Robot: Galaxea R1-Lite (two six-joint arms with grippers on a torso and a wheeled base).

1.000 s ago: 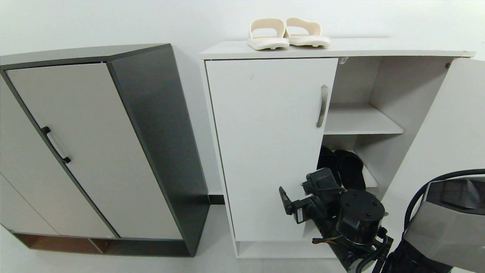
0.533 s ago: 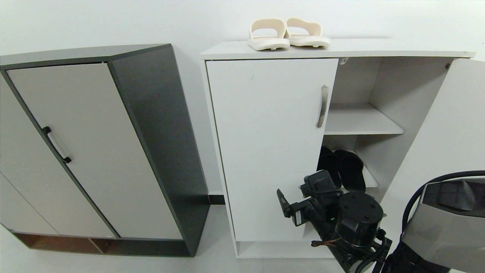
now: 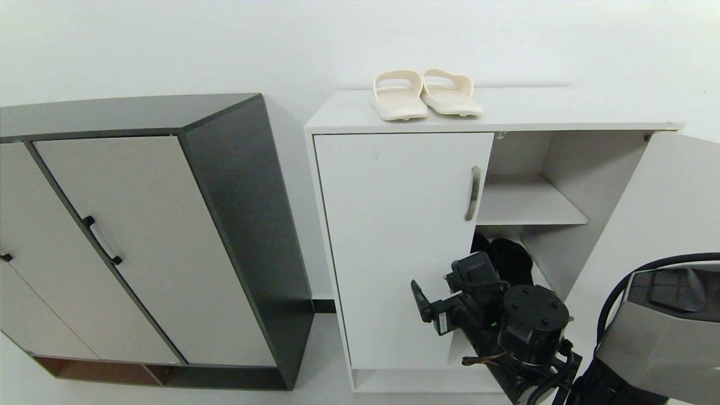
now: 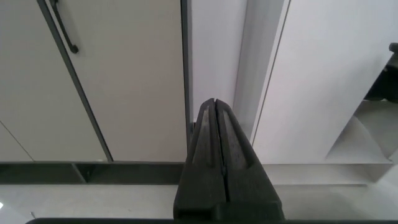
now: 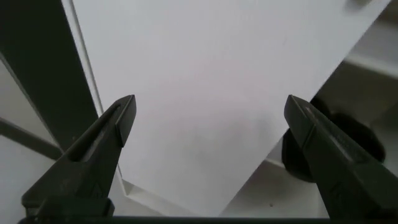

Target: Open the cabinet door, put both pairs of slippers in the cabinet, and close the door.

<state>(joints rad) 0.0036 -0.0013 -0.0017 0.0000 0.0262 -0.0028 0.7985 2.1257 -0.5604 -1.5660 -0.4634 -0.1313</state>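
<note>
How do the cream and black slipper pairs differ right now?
Colour: the cream pair is pale, the black pair dark. Place: cream pair sits on the cabinet top; black pair is inside, under the shelf. View: cream pair shows whole; black pair is partly hidden behind the shut door. Both lie side by side.

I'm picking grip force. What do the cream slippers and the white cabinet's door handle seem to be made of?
Cream slippers: probably moulded foam or soft rubber, matte; one-piece look, thick rounded straps, no seams visible. Door handle: likely brushed metal, satin grey sheen; coated plastic is possible.
</note>
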